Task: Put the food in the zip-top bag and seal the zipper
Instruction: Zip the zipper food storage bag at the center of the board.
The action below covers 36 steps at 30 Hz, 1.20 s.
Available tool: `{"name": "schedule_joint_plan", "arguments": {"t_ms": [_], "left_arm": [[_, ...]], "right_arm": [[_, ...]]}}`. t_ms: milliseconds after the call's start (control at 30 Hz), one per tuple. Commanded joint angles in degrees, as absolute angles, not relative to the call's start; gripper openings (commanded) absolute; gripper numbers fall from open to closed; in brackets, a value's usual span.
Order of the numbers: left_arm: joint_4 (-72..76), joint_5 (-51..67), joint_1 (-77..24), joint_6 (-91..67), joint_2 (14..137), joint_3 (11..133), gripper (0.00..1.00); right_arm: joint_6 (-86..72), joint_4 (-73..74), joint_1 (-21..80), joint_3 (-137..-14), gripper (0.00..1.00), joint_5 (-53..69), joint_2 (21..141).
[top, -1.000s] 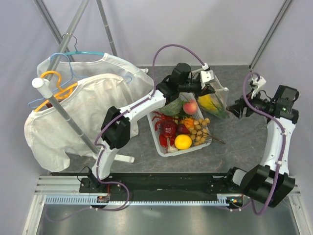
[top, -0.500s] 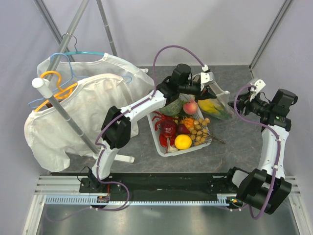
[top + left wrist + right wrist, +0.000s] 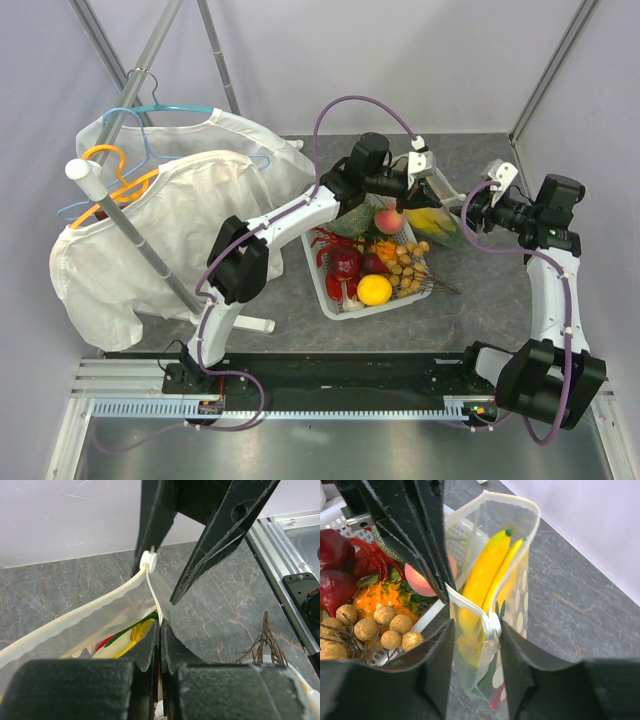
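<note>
The dotted clear zip-top bag (image 3: 437, 218) stands just right of the basket, its mouth open. The yellow banana bunch (image 3: 482, 577) and the red chili pepper (image 3: 496, 700) are inside it. My left gripper (image 3: 160, 627) is shut on the bag's mouth edge; in the top view it (image 3: 428, 185) is over the bag's left side. The zipper strip (image 3: 75, 617) ends at a small white piece (image 3: 148, 560). My right gripper (image 3: 476, 627) is open, its jaws on either side of that white piece (image 3: 493, 625); in the top view it (image 3: 470, 208) is at the bag's right end.
The white slotted basket (image 3: 314, 262) holds a peach (image 3: 389, 217), a yellow lemon (image 3: 374, 289), dark red toys and brown balls (image 3: 390, 625). A clothes rack with white shirts (image 3: 160, 230) stands at the left. A metal rail (image 3: 300, 405) runs along the near edge.
My right arm has swung left to the bag, and its open gripper now straddles the white zipper piece. My left gripper has kept hold of the bag's edge, shifting it slightly toward the near edge.
</note>
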<state>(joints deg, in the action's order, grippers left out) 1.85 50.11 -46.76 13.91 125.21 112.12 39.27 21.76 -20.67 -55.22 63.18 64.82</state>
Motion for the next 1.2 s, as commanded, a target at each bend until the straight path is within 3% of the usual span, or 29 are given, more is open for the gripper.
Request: {"name": "schedule_joint_plan", "arguments": {"t_ms": [0, 233, 333, 433, 500, 533, 567, 667, 800, 1167], "left_arm": [[5.8, 52.9, -46.0, 11.1, 121.9, 112.1, 0.02], [6.4, 54.2, -45.0, 9.6, 121.9, 112.1, 0.02], [6.6, 54.5, -44.9, 9.1, 122.0, 112.1, 0.02], [6.9, 54.7, -44.9, 8.7, 122.1, 112.1, 0.02], [6.9, 54.8, -44.9, 8.5, 122.2, 112.1, 0.06], [6.9, 54.8, -44.8, 8.6, 121.8, 111.8, 0.12], [6.9, 55.1, -44.7, 9.6, 121.6, 111.6, 0.31], [6.5, 54.8, -44.6, 16.9, 118.9, 110.0, 0.52], [7.3, 57.1, -44.6, 23.7, 116.6, 109.5, 0.56], [4.5, 57.5, -50.4, 42.8, 118.0, 110.4, 0.49]], "right_arm": [[44.4, 21.5, -18.8, -56.5, 0.43, 63.5, 65.3], [46.0, 23.4, -18.8, -56.7, 0.2, 62.5, 65.6], [47.1, 24.3, -18.8, -56.8, 0.17, 62.1, 65.7], [47.5, 25.0, -18.8, -57.2, 0.0, 62.1, 66.1], [48.4, 26.3, -18.8, -57.8, 0.0, 61.9, 66.3], [49.2, 27.0, -18.9, -58.1, 0.0, 61.6, 66.3], [51.0, 27.6, -18.9, -58.5, 0.0, 61.4, 66.3], [54.1, 30.6, -18.8, -59.4, 0.0, 61.9, 65.8], [56.8, 33.4, -18.8, -59.8, 0.0, 62.8, 65.0], [66.3, 40.9, -18.3, -60.1, 0.0, 62.1, 62.8]]}}
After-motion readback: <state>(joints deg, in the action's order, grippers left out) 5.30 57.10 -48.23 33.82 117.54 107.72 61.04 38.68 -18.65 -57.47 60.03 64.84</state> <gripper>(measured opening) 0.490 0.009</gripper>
